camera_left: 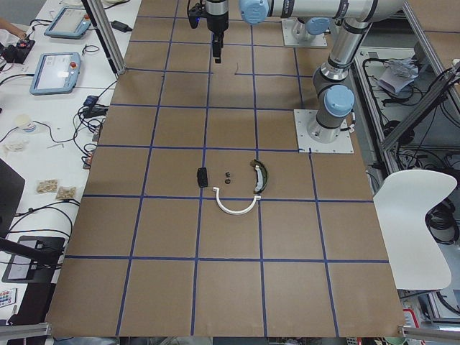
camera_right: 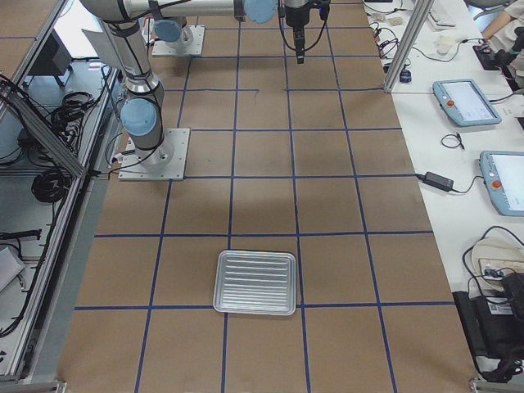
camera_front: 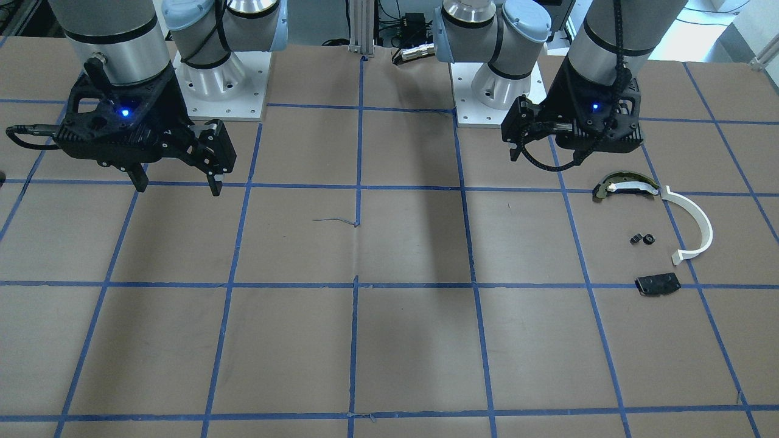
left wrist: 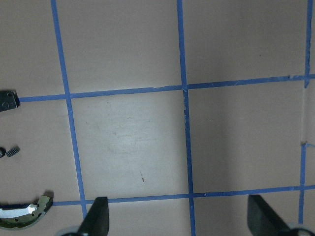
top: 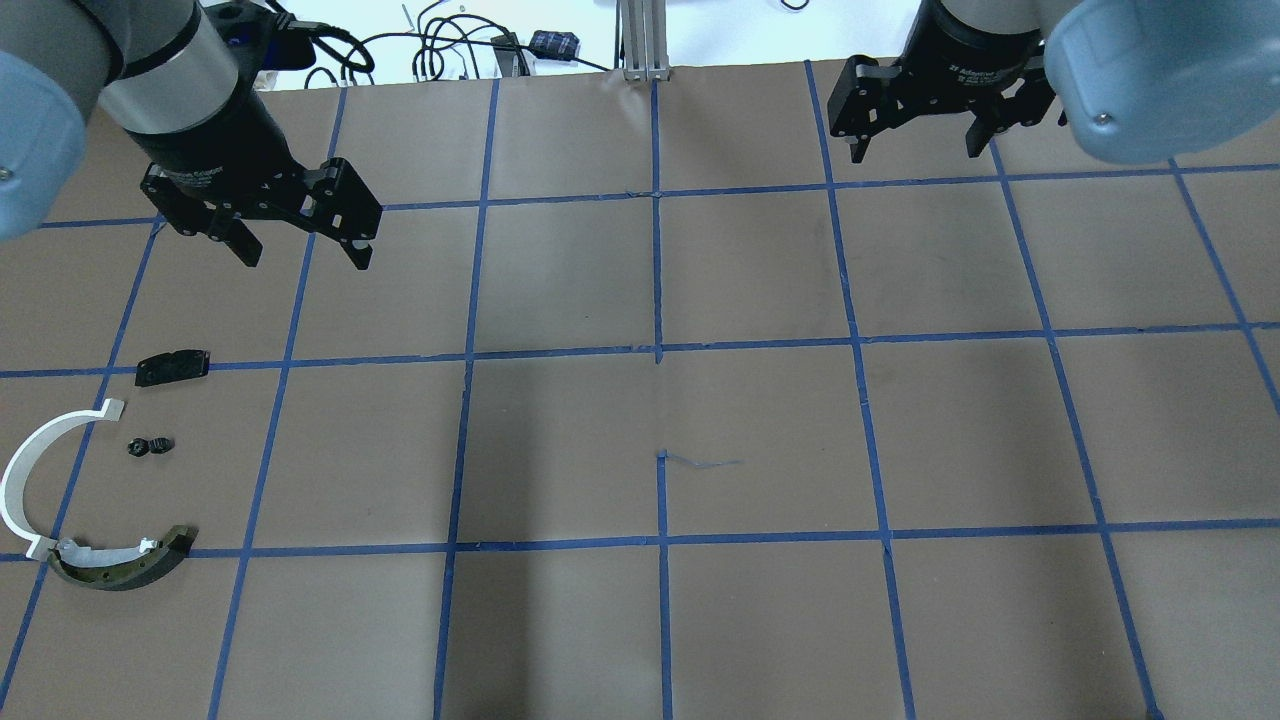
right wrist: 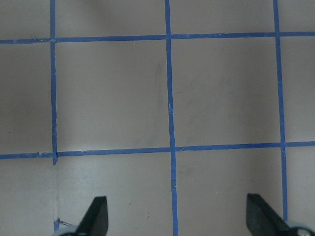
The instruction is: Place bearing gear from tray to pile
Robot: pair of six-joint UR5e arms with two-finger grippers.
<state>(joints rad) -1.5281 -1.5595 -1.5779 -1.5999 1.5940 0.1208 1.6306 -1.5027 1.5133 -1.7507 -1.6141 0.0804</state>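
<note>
Here, the left gripper (top: 303,252) and right gripper (top: 915,148) both hover over the table (top: 660,620), jaws spread wide. The small black bearing gear (top: 151,446) lies in the pile (camera_left: 228,175) at the table's left end, between the white half-ring (camera_front: 708,233) and the black plate (top: 173,366). The tray (camera_right: 255,282) sits far right.

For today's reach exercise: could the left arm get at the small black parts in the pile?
Probably yes: the left gripper hangs open nearby, and the small black parts lie clear of their neighbours.
</note>
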